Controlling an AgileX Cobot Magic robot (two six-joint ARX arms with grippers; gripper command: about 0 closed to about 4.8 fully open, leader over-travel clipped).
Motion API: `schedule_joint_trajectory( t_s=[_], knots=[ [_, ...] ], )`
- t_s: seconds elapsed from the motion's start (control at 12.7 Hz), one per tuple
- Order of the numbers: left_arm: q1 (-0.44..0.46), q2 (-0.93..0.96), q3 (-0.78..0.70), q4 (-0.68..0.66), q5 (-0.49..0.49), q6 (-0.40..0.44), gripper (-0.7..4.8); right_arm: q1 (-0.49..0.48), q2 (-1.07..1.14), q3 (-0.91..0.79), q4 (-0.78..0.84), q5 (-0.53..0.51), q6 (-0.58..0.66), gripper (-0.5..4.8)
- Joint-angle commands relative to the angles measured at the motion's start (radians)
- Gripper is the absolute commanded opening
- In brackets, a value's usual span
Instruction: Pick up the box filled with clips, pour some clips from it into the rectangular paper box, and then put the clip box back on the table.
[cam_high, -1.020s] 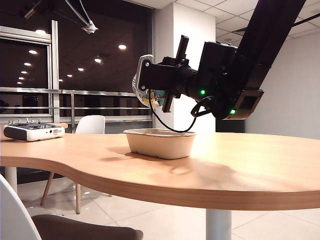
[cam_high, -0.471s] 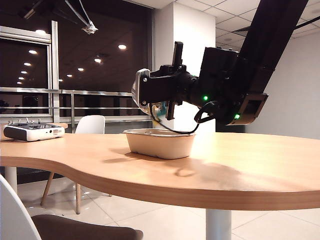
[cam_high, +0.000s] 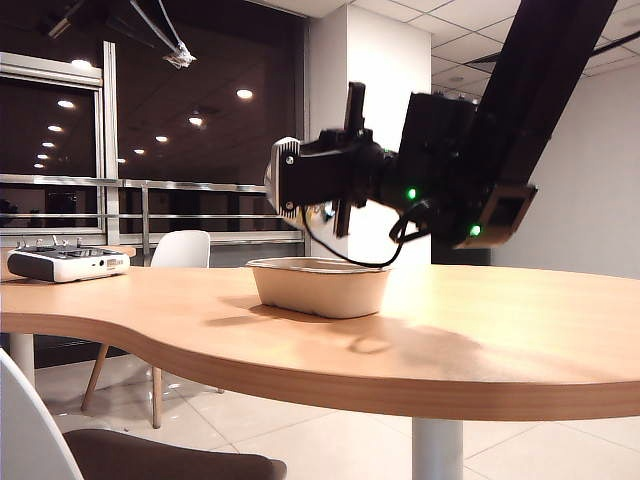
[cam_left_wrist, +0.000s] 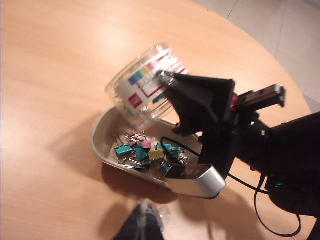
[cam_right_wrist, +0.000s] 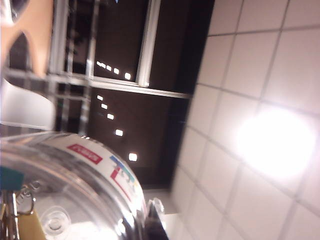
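Clip jar (cam_left_wrist: 142, 87), clear plastic with a coloured label, is tipped above the far end of the paper tray (cam_left_wrist: 102, 145), pinched between the fingers of the right gripper (cam_left_wrist: 167, 95); a heap of teal, yellow and pink clips (cam_left_wrist: 145, 155) lies in the tray. The tray stands near the middle of the wood table (cam_high: 480, 340), a white-grey controller (cam_high: 65, 263) far off at its left edge. The left gripper (cam_left_wrist: 142, 225) hangs high over the table, well away from the tray, fingers pressed together, holding nothing.

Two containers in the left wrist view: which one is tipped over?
The clear clip jar, shut in the right gripper, tilted above the tray. The beige paper tray sits flat on the table, clips inside.
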Motion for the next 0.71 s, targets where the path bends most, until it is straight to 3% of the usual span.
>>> schedule_joint_trajectory(
  t_s=[0.08,0.55,0.71],
  knots=[
    [0.000,-0.004,0.002,0.006,0.006,0.003,-0.06,-0.005,-0.027,-0.004,0.023,0.004,0.096,-0.01],
    [0.000,-0.004,0.003,0.005,0.006,0.000,-0.06,-0.004,-0.033,-0.061,0.031,0.006,0.116,-0.01],
    [0.000,-0.004,0.002,0.006,0.006,0.000,-0.06,-0.004,-0.052,-0.060,0.031,0.050,0.324,-0.01]
  ],
)
